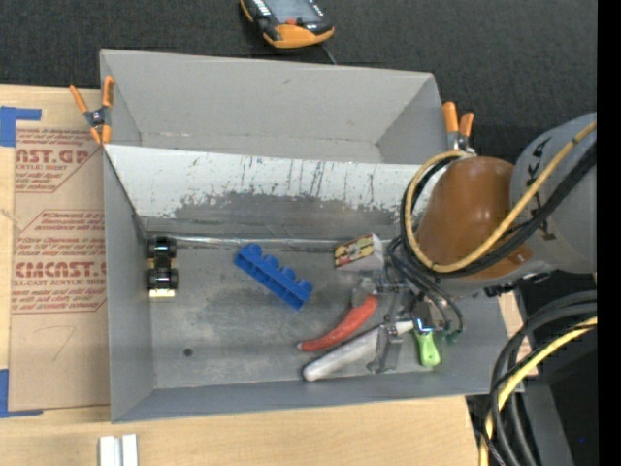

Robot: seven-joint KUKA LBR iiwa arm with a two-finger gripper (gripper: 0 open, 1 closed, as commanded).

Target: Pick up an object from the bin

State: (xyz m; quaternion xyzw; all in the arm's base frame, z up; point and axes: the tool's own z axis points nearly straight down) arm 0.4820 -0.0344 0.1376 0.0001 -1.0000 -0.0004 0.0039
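One each: blue block, black toy, red strip, grey stick, green piece, striped piece.

The arm reaches in from the right, its gripper low in the lower right of the grey bin, right at the end of a pale grey stick-shaped piece, with a curved red piece just above that. A small green piece sits just right of the gripper. Further left, a blue toothed block lies mid-floor and a black wheeled toy is against the left wall.
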